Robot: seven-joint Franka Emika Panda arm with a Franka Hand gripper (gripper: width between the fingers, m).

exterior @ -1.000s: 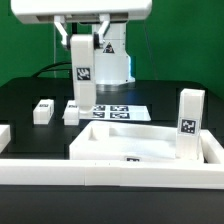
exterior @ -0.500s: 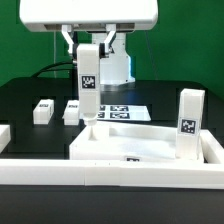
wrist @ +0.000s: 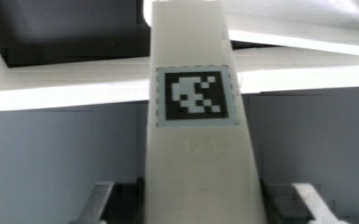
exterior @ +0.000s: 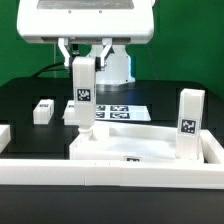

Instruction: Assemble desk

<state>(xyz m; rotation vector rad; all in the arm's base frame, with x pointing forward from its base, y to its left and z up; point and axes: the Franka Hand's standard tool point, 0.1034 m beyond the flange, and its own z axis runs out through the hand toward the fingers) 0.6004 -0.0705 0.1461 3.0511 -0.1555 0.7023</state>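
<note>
Under the claw (exterior: 84, 58) hangs a white leg (exterior: 85, 122). The claw is closed on the top end of the leg and holds it, with one finger on each side. The leg stands almost straight up. It has a black-and-white tag (exterior: 83, 95) on the side that faces the exterior view. In the wrist view the same leg runs out from between the fingers (wrist: 101, 200), and its tag shows there too.

Below the claw lies the top (exterior: 150, 150). It is wide, flat and white, with a low rim all round, and it rests on the black desk (exterior: 25, 95). The low end of the leg is down at one corner of the top, the near one on the exterior view's left. I cannot tell if the leg touches the top there.

Well away from the claw, toward the exterior view's right, a second leg (exterior: 188, 122) stands straight up in the top, near its rim. It has a tag as well.

Two short white blocks lie on the desk, lower than the claw. The near block (exterior: 70, 112) is just behind the held leg and partly hidden by it. The far block (exterior: 43, 110) is farther toward the exterior view's left. The two are apart.

Behind the leg, flat on the desk, lies the marker board (exterior: 122, 110). A long white bar (exterior: 110, 178) lies in front of the top, far below the claw.
</note>
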